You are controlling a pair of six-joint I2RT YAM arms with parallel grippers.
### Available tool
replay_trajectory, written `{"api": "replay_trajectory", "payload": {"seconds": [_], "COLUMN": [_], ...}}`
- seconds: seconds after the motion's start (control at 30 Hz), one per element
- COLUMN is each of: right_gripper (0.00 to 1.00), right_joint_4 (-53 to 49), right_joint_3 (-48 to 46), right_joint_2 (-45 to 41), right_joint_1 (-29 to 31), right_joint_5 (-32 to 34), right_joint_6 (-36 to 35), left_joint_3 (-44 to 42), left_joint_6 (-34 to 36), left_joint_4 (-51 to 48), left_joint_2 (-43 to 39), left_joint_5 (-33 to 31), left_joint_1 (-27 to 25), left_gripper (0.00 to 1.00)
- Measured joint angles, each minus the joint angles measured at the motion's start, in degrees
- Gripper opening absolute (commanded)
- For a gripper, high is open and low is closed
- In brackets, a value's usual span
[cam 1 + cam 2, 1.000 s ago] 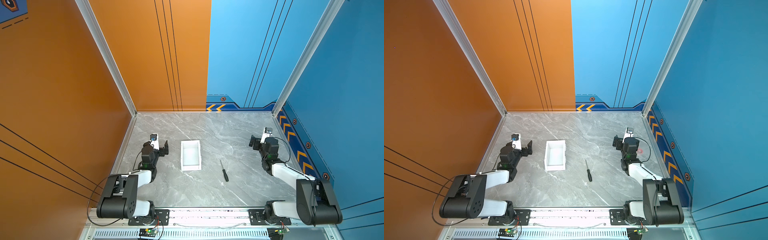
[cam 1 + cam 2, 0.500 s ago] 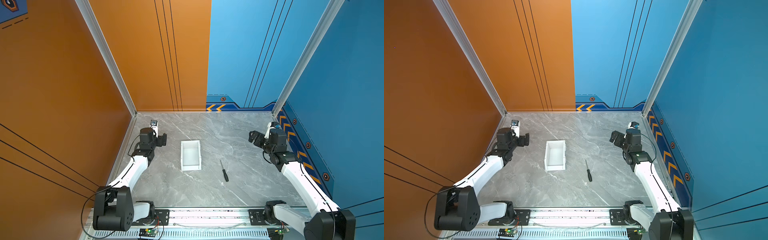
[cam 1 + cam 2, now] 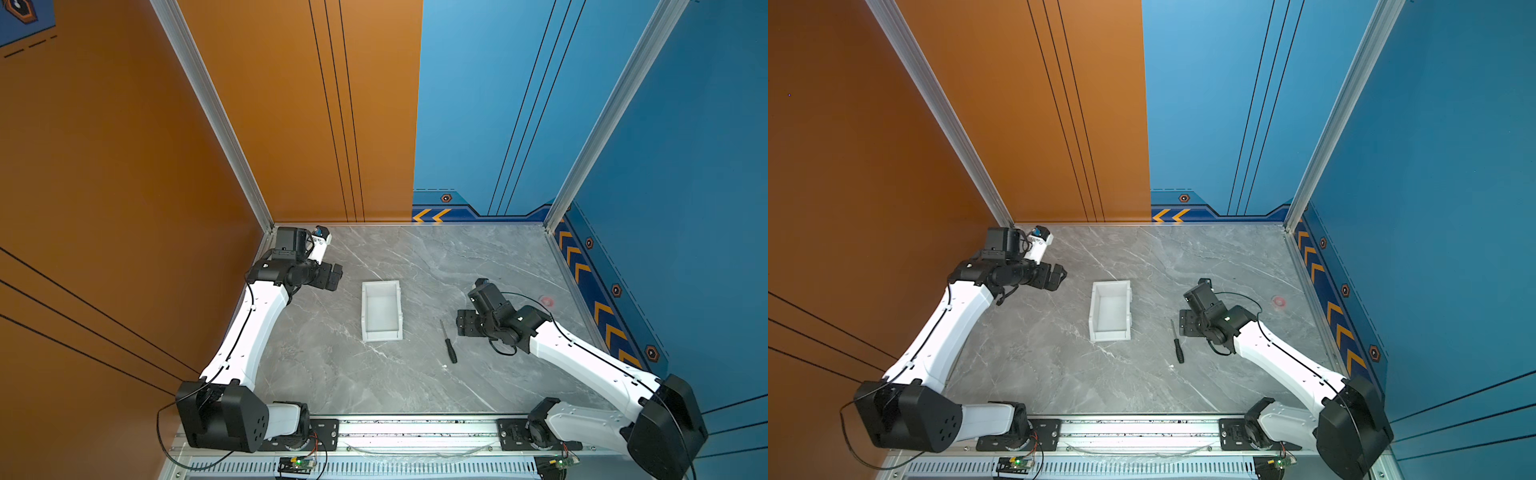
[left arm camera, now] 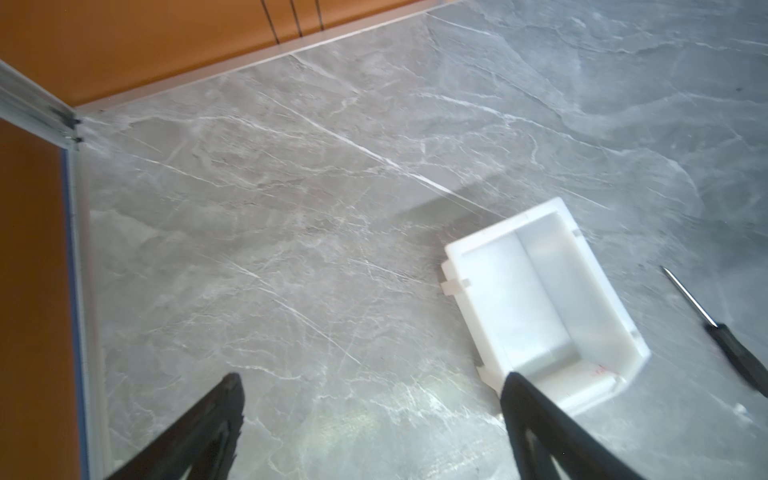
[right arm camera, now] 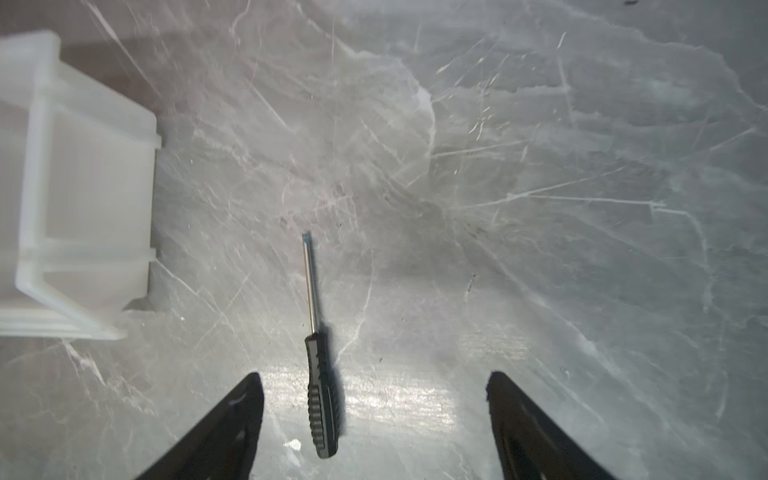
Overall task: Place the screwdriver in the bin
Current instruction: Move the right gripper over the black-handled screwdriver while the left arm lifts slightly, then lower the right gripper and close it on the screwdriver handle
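Observation:
The screwdriver (image 3: 449, 343) (image 3: 1177, 343), black-handled with a thin shaft, lies flat on the grey marble table, right of the bin. The bin (image 3: 365, 311) (image 3: 1093, 311) is a white open tray, empty, at mid-table. My right gripper (image 3: 465, 324) (image 3: 1187, 326) hovers open just right of the screwdriver's shaft. In the right wrist view the screwdriver (image 5: 318, 374) has its handle between the spread fingers, touching neither, and the right gripper (image 5: 374, 378) holds nothing. My left gripper (image 3: 333, 277) (image 3: 1059, 276) (image 4: 372, 380) is open and empty, left of the bin (image 4: 503, 224) near its far end.
An orange wall bounds the table on the left and a blue wall on the right. A small red mark (image 3: 546, 300) sits on the table right of my right gripper. A tiny white fleck (image 5: 293, 444) lies beside the handle. The bin's side wall (image 5: 95, 199) stands near the screwdriver's tip.
Both arms have unfolded from near their bases. My right gripper swung in from the right wall to the screwdriver. My left gripper rose toward the back left corner, then turned toward the bin.

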Motion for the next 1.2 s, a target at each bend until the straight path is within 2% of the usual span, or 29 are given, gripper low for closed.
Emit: {"api": "replay_trajectory", "payload": {"seconds": [0.1, 0.2, 0.57, 0.63, 1.2], "right_gripper": [0.74, 0.65, 0.55, 0.49, 0.41], "right_joint_4": [-1.7, -2.29, -2.16, -1.64, 2.69], "right_joint_3": [0.11, 0.22, 0.37, 0.35, -0.15], "right_joint_2": [1.88, 4.13, 12.72, 13.29, 20.04], "right_joint_1": [3.15, 5.33, 10.71, 10.75, 10.91], "right_joint_5": [0.26, 0.24, -0.17, -0.17, -0.22], "right_joint_6": [0.44, 0.92, 2.82, 3.26, 4.94], "left_joint_3": [-0.2, -0.76, -2.38, -2.38, -2.38], "left_joint_6": [0.85, 1.33, 1.33, 1.33, 1.29], "left_joint_4": [-2.99, -4.48, -6.03, -6.03, -6.03], "left_joint_2": [-0.15, -0.48, -1.22, -1.22, -2.05], "left_joint_5": [3.61, 4.48, 5.81, 5.9, 6.4], "left_joint_1": [-0.42, -1.38, -2.73, -2.99, -4.87], "left_gripper": [0.98, 0.98, 0.98, 0.98, 0.98]}}
